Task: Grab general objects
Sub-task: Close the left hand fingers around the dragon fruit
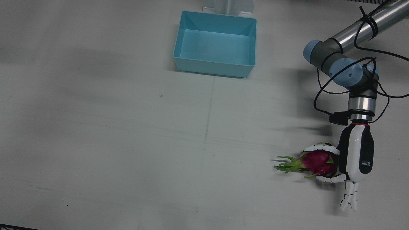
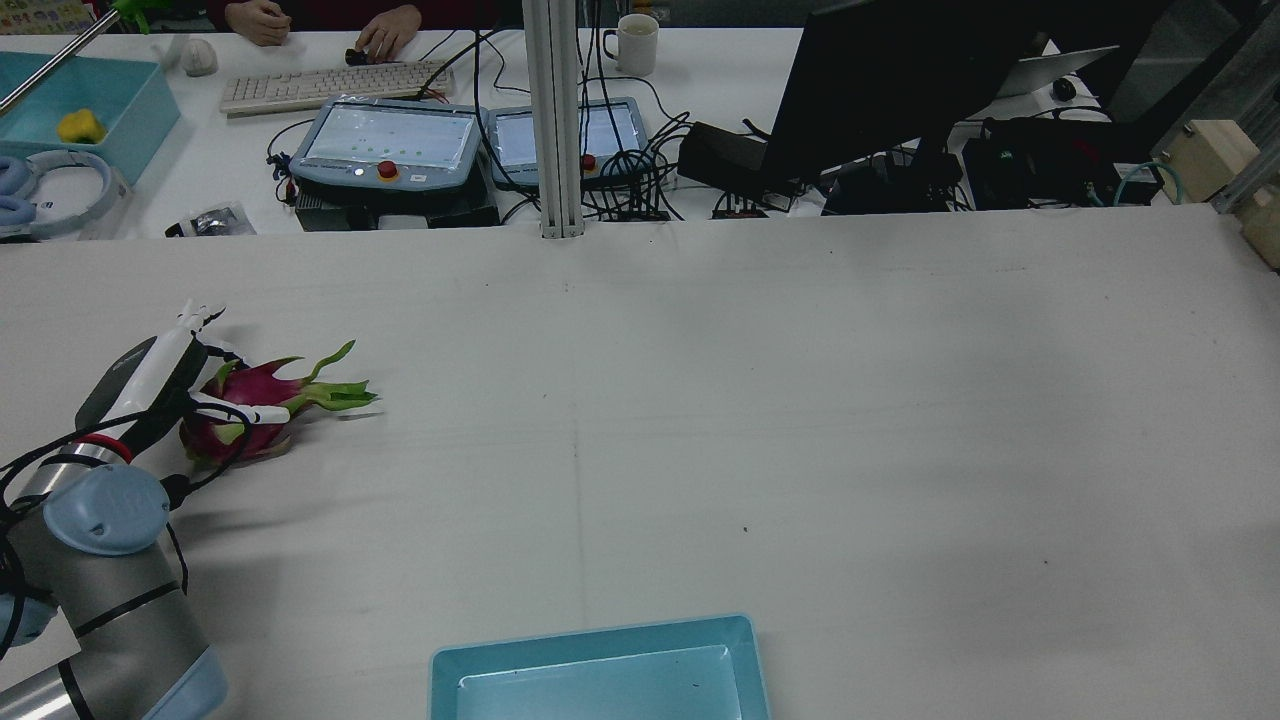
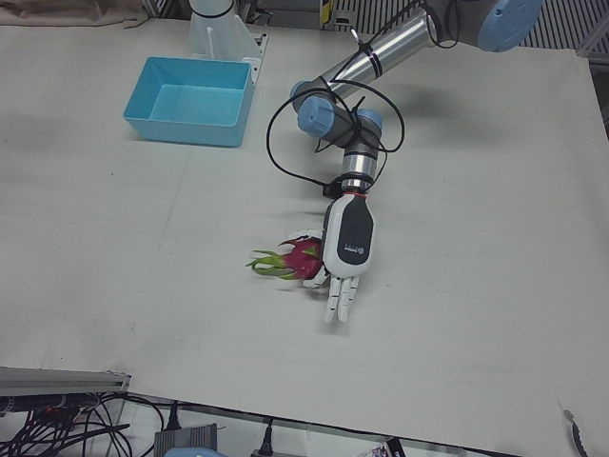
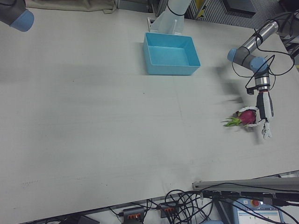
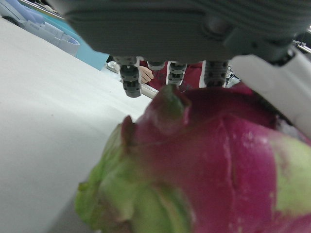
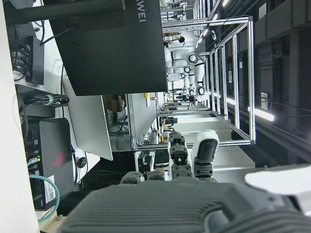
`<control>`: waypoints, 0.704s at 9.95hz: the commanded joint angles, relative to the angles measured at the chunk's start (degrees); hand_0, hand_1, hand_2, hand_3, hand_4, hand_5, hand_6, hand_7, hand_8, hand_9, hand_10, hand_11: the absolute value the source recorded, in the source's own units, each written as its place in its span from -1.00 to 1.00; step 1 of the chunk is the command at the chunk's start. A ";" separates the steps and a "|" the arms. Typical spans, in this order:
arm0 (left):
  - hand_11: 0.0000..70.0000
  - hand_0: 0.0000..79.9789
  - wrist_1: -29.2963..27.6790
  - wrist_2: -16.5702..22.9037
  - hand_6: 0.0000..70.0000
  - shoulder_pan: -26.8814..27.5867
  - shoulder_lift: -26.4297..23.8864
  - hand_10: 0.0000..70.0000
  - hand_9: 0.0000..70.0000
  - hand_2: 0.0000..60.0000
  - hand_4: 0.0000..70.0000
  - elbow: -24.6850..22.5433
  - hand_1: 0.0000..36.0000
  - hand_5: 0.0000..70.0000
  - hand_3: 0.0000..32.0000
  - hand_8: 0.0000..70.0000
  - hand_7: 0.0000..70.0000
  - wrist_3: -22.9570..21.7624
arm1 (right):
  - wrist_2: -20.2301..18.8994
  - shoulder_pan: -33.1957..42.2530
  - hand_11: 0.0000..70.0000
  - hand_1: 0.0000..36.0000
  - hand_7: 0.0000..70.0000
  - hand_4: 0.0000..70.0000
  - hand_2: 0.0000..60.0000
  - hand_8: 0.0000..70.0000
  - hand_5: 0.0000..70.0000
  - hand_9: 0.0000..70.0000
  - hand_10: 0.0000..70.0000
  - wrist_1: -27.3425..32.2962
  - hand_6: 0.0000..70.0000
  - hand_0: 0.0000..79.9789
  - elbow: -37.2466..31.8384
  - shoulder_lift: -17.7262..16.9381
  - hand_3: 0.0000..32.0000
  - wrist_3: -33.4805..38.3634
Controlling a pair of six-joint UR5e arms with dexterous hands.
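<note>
Where cluttered desk (image 2: 700, 80) borders white table (image 2: 800, 400)

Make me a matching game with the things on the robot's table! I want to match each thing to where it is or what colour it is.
Things:
1. dragon fruit
2. bin
3. left hand
4. table

Descriptions:
A. light blue, nothing inside
B. pink-red with green tips
C. white and black, wrapped partly around the fruit
D. pale grey, everything rests on it

Pairs: 1-B, 2-A, 3-C, 4-D
</note>
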 commanded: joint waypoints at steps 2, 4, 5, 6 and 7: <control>-0.79 0.33 1.05 -0.89 -0.88 -0.20 -0.05 -0.86 -0.96 0.09 1.00 -1.69 0.13 0.19 -1.00 -0.86 -0.59 -0.24 | 0.01 0.00 -1.00 -1.00 -1.00 -1.00 -1.00 -1.00 -1.00 -1.00 -1.00 0.00 -1.00 -1.00 0.00 -0.04 -1.00 0.00; -0.62 0.31 3.24 -0.80 -0.67 -0.55 0.21 -0.74 -0.88 -0.15 1.00 -6.59 -0.08 0.19 -1.00 -0.59 -0.30 -0.33 | 0.01 0.00 -1.00 -1.00 -1.00 -1.00 -1.00 -1.00 -1.00 -1.00 -1.00 0.00 -1.00 -1.00 0.00 -0.04 -1.00 0.00; -0.57 0.28 3.95 -0.63 -0.58 -0.64 0.21 -0.70 -0.73 0.19 1.00 -9.32 -0.05 0.21 -1.00 -0.47 -0.16 -1.20 | 0.01 0.00 -1.00 -1.00 -1.00 -1.00 -1.00 -1.00 -1.00 -1.00 -1.00 0.00 -1.00 -1.00 0.00 0.05 -1.00 0.00; -0.53 0.26 6.74 -0.54 -0.53 -0.47 0.04 -0.67 -0.63 0.45 1.00 -11.00 -0.01 0.35 -1.00 -0.41 -0.09 -3.91 | 0.01 0.00 -1.00 -1.00 -1.00 -1.00 -1.00 -1.00 -1.00 -1.00 -1.00 0.00 -1.00 -1.00 0.00 -0.04 -1.00 0.00; -0.53 0.30 7.29 -0.37 -0.51 -0.55 0.04 -0.67 -0.61 0.01 1.00 -11.88 -0.11 0.43 -1.00 -0.39 -0.06 -7.07 | 0.01 0.00 -1.00 -1.00 -1.00 -1.00 -1.00 -1.00 -1.00 -1.00 -1.00 0.00 -1.00 -1.00 0.00 -0.04 -1.00 0.00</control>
